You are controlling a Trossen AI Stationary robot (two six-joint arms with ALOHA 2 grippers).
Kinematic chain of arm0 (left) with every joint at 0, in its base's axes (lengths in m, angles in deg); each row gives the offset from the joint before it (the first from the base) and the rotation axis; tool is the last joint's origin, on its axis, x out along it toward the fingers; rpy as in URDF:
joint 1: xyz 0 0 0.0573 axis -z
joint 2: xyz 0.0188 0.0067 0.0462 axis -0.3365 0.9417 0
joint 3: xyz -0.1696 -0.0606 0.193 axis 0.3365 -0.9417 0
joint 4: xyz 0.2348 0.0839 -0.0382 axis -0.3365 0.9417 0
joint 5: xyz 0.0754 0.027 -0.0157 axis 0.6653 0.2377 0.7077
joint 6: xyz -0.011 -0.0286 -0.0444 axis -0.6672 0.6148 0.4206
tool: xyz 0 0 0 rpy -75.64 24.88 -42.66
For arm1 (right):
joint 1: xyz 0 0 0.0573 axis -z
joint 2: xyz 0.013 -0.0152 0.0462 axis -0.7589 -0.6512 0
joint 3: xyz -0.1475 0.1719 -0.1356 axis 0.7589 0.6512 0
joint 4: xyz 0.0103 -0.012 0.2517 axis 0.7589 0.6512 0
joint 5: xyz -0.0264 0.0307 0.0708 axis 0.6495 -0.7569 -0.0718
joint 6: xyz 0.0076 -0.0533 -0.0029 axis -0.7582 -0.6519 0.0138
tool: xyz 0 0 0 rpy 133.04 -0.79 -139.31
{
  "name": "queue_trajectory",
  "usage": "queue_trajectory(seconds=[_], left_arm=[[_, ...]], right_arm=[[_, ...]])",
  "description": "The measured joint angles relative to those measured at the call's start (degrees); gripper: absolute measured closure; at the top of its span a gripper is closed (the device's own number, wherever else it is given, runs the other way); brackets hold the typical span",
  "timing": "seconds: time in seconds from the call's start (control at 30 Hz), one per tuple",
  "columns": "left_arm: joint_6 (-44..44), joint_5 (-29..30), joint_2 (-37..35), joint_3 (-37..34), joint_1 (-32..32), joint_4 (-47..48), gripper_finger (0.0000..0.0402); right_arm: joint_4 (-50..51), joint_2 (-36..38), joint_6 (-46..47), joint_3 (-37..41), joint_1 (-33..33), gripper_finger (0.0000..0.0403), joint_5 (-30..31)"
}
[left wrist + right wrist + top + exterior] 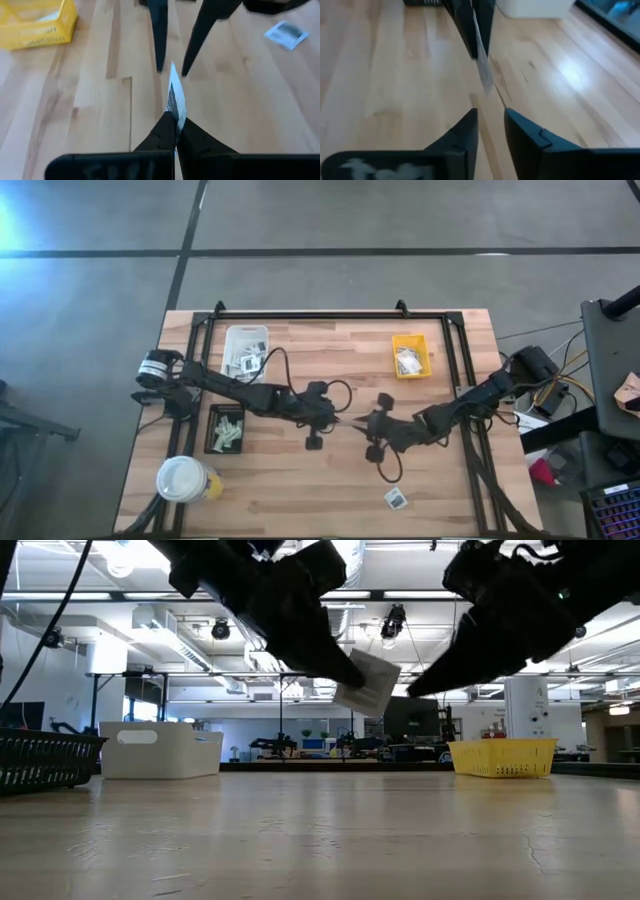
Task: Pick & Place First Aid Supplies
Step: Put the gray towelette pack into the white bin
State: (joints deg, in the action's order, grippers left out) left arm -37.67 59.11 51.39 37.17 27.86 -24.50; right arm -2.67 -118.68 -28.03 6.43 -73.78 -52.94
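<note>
We see both arms meeting over the middle of the wooden table (330,480), their tips facing each other well above the surface. The left gripper (175,131) has its 2 fingers pinched tight on the lower edge of 1 small flat white packet (174,97) with a dark grey printed patch, and the packet stands edge-on, sticking out ahead of the fingertips. In the low view this packet (368,682) hangs in the air between the 2 dark arms, tilted, clear of the tabletop.

The right gripper (491,120) sits just across from it with its jaws parted by a narrow gap. In its own wrist view the packet (482,55) lies beyond its fingertips, held only by the other arm's fingers, so this gripper holds nothing. The left wrist view shows the right arm's 2 fingers spread to either side of the packet's far edge; we cannot tell whether they touch it.

A 2nd packet (396,499) lies flat on the table near the front edge, on the right arm's side, well apart from both grippers.

Toward the back of the table a white tray (246,332) stands on the left arm's side and a yellow tray (410,340) on the right arm's side, each holding more supplies. A black tray (212,430) with pale pieces in it sits beside the left arm, and a white-topped yellow cup (186,478) stands near the front left corner.
</note>
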Motion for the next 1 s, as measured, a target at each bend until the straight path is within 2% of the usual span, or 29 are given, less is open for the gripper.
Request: queue_trajectory(seconds=[0.23, 0.47, 0.73, 1.0], left_arm=[[0.1, 3.5, -1.2, 0.0, -0.1, 6.8, 0.04], [0.9, 12.1, -6.8, 0.0, -0.2, 16.6, 0.0401], [7.8, 27.8, -15.3, 0.0, -0.2, 34.0, 0.0401], [24.4, 43.8, -22.4, -0.1, -0.2, 52.4, 0.0401]], right_arm=[[6.4, 0.8, 3.6, 0.0, -0.1, 0.0268, 0.0], [6.8, 0.8, 3.8, 0.0, -0.1, 0.0259, -0.1], [6.9, 0.8, 3.7, 0.0, -0.1, 0.0279, -0.3], [6.8, 0.8, 3.7, 0.0, -0.1, 0.0294, -0.3]])
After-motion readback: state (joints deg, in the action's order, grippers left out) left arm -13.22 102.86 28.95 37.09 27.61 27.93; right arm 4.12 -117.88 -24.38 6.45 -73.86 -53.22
